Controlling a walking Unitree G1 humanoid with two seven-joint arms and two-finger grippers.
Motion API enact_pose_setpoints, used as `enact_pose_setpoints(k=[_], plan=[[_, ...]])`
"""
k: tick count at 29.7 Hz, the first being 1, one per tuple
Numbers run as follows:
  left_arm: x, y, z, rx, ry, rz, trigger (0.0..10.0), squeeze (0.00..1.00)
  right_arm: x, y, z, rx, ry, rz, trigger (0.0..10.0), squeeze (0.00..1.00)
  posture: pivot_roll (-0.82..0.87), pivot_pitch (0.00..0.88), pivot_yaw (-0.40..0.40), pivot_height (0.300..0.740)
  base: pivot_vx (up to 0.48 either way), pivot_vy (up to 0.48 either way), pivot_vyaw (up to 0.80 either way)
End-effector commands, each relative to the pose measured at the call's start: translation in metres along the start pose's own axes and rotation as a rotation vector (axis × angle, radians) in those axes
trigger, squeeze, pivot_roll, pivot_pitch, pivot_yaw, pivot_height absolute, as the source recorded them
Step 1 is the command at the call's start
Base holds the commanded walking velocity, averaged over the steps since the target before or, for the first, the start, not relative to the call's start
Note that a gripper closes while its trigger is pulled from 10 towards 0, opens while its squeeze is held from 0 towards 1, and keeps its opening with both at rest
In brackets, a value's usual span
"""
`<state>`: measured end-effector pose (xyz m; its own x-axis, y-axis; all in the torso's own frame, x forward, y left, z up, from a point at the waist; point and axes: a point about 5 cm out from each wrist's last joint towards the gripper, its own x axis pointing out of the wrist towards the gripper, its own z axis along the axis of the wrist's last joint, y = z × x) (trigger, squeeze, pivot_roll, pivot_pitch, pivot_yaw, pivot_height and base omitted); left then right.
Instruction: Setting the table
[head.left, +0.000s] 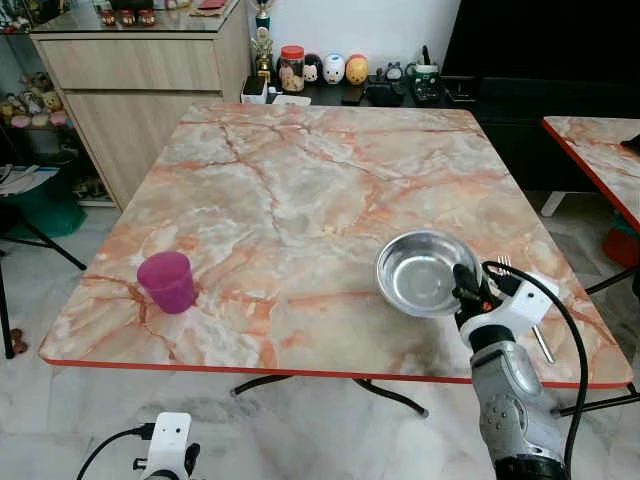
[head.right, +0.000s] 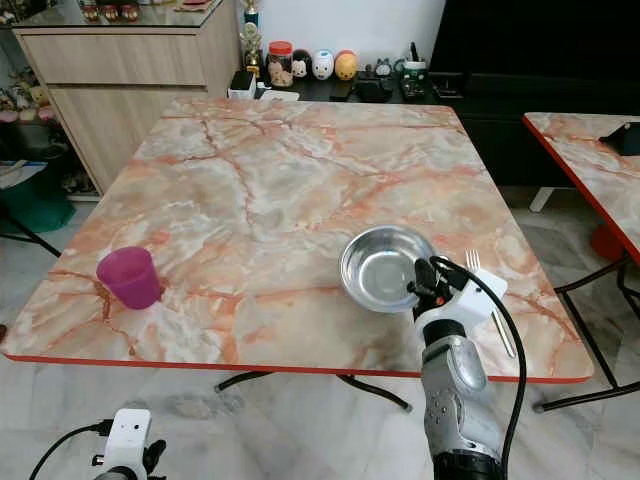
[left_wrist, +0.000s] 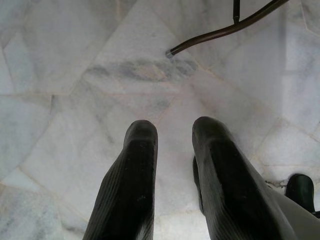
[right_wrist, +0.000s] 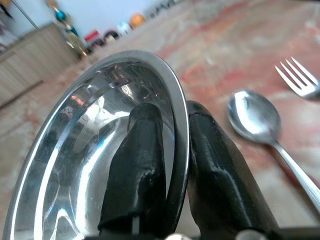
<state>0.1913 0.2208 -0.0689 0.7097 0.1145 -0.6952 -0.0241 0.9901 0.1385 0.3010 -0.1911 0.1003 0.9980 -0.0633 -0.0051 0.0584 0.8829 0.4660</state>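
Steel bowl (head.left: 425, 270) is at the marble table (head.left: 300, 190), toward the near right corner, and the right gripper (right_wrist: 172, 165) has it pinched by the rim: one black finger inside the bowl, the other outside against the wall. The bowl looks tipped slightly in the right wrist view, though whether its base is lifted off the surface or just resting I cannot tell for sure. A spoon (right_wrist: 255, 120) lies just beside the bowl on its right, and a fork (right_wrist: 299, 79) beyond that, near the table's right edge.

A rim pinch on a smooth steel wall is a thin hold, so the step is best done slowly: keep the bowl low and level, carry it a short way, and set the base flat before the fingers part. A quick swing could let the bowl pivot out of the grip or clip the spoon.

Room is generous toward the middle and the left, where bare marble stretches to the pink cup (head.left: 167, 281) near the left front corner, well apart from the bowl. The tight sides are the near edge, close under the wrist, and the cutlery on the right. The left gripper (left_wrist: 175, 165) hangs idle over the floor, fingers slightly parted and holding nothing
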Motion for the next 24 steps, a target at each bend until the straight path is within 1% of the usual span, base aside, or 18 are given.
enact_pose_setpoints(k=[1, 3, 5, 7, 8, 9, 10, 11, 13, 14, 16, 19, 24], plan=[[-0.002, -0.001, -0.007, 0.007, 0.027, 0.002, 10.0, 0.0, 0.002, 0.011, 0.02, 0.008, -0.126, 0.05, 10.0, 0.0, 0.05, 0.0, -0.039, 0.724, 0.0, 0.0, 0.0], [-0.002, -0.001, -0.008, 0.007, 0.028, 0.001, 10.0, 0.0, 0.002, 0.014, 0.026, 0.016, -0.17, 0.073, 10.0, 0.0, 0.05, 0.0, -0.038, 0.724, 0.0, 0.0, 0.0], [-0.002, -0.001, -0.008, 0.006, 0.029, 0.0, 10.0, 0.0, 0.001, 0.014, 0.027, 0.011, -0.178, 0.081, 10.0, 0.0, 0.05, 0.0, -0.038, 0.724, 0.0, 0.0, 0.0], [-0.003, -0.002, -0.012, 0.013, 0.057, -0.004, 10.0, 0.0, 0.0, 0.022, 0.031, -0.125, -0.205, 0.144, 10.0, 0.0, 0.04, 0.0, -0.038, 0.724, 0.0, 0.0, 0.0], [-0.003, -0.002, -0.012, 0.011, 0.06, -0.003, 10.0, 0.0, 0.0, 0.023, 0.032, -0.134, -0.212, 0.15, 10.0, 0.0, 0.04, 0.0, -0.038, 0.724, 0.0, 0.0, 0.0], [-0.003, -0.002, -0.012, 0.009, 0.061, -0.002, 10.0, 0.0, 0.0, 0.023, 0.032, -0.135, -0.216, 0.15, 10.0, 0.0, 0.04, 0.0, -0.038, 0.724, 0.0, 0.0, 0.0], [-0.003, -0.002, -0.014, 0.02, 0.076, -0.001, 10.0, 0.0, -0.001, 0.026, 0.038, -0.13, -0.253, 0.16, 10.0, 0.0, 0.04, 0.0, -0.039, 0.724, 0.0, 0.0, 0.0], [-0.003, -0.001, -0.015, 0.024, 0.08, -0.001, 10.0, 0.0, -0.001, 0.027, 0.04, -0.128, -0.263, 0.162, 10.0, 0.0, 0.04, 0.0, -0.039, 0.724, 0.0, 0.0, 0.0], [-0.004, 0.0, -0.016, -0.001, 0.087, 0.006, 10.0, 0.0, -0.002, 0.028, 0.042, -0.151, -0.281, 0.173, 10.0, 0.0, 0.04, 0.0, -0.038, 0.724, 0.0, 0.0, 0.0], [-0.005, 0.004, -0.019, -0.051, 0.103, 0.025, 10.0, 0.0, -0.002, 0.029, 0.042, -0.155, -0.29, 0.182, 10.0, 0.0, 0.04, 0.0, -0.039, 0.724, 0.0, 0.0, 0.0], [-0.005, 0.009, -0.02, -0.07, 0.106, 0.038, 10.0, 0.0, -0.002, 0.029, 0.042, -0.156, -0.293, 0.182, 10.0, 0.0, 0.04, 0.0, -0.042, 0.724, 0.0, 0.0, 0.0], [-0.006, 0.013, -0.02, -0.061, 0.104, 0.046, 10.0, 0.0, -0.002, 0.028, 0.041, -0.176, -0.281, 0.176, 10.0, 0.0, 0.05, 0.0, -0.042, 0.724, 0.0, 0.0, 0.0], [-0.006, 0.017, -0.02, -0.064, 0.101, 0.059, 10.0, 0.0, -0.002, 0.028, 0.041, -0.169, -0.291, 0.179, 10.0, 0.0, 0.05, 0.0, -0.044, 0.724, 0.0, 0.0, 0.0]])
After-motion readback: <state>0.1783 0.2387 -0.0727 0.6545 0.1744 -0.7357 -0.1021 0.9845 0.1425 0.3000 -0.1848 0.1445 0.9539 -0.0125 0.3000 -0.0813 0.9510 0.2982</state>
